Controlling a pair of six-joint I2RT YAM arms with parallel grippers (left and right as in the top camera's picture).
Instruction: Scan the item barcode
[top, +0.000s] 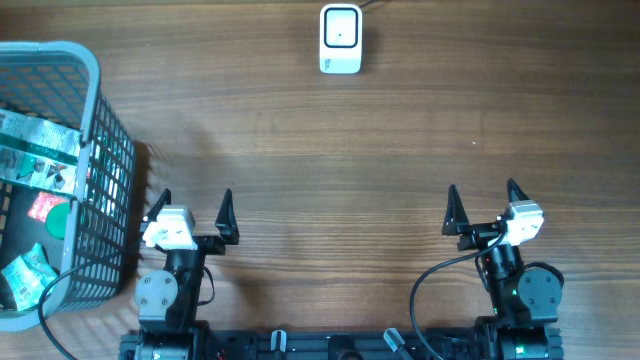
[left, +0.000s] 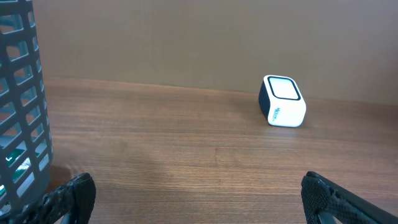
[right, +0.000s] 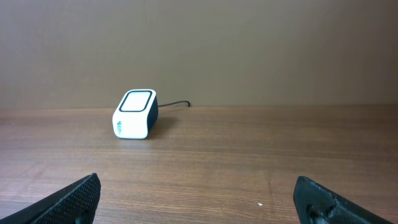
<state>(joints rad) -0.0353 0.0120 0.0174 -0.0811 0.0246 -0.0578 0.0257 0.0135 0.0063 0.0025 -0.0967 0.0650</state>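
Observation:
A white barcode scanner (top: 340, 39) with a dark window stands at the table's far edge, also visible as a scanner (left: 283, 101) in the left wrist view and a scanner (right: 134, 114) in the right wrist view. Packaged items (top: 30, 150) lie inside the grey basket (top: 105, 130) at the left. My left gripper (top: 192, 203) is open near the front edge, beside the basket, nothing between its fingers (left: 74, 196). My right gripper (top: 483, 200) is open at the front right, its fingers (right: 323, 199) spread over bare wood.
The grey mesh basket wall (left: 18, 106) fills the left edge of the left wrist view. A black cable (right: 177, 104) runs from the scanner's back. Wooden tabletop (top: 340, 160) lies between grippers and scanner.

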